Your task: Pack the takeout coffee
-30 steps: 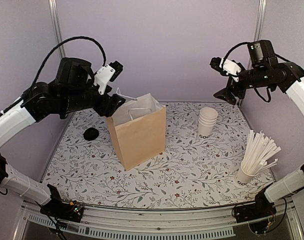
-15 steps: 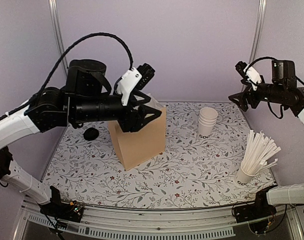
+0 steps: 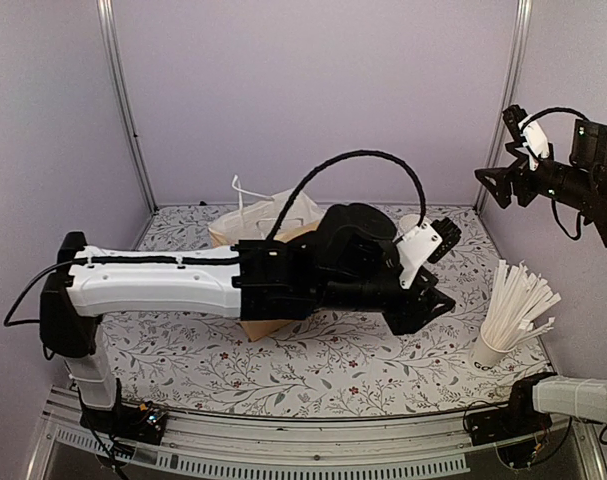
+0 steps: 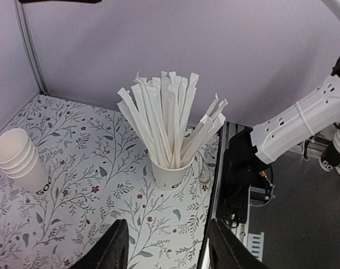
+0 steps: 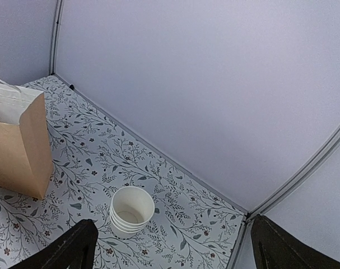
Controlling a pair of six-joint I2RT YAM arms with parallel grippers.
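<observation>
No takeout coffee shows in any view. My left arm stretches low across the table in front of the brown paper bag (image 3: 268, 213), which also shows at the left of the right wrist view (image 5: 18, 145). Its gripper (image 3: 435, 298) is open and empty, and hangs over the floral mat a little short of the cup of wrapped straws (image 4: 171, 168). The left fingers (image 4: 109, 249) frame bare mat near the table's front edge. My right gripper (image 3: 495, 187) is held high at the far right, open and empty (image 5: 175, 252).
A stack of lidless white cups (image 5: 131, 211) stands right of the bag, at the left in the left wrist view (image 4: 17, 159). The straw cup (image 3: 503, 325) stands near the front right corner. The table's metal edge (image 4: 214, 185) runs just beside it.
My left arm has swung from above the bag down and right, across the table toward the straw cup, its jaws narrowing. The right arm has drawn back to the right.
</observation>
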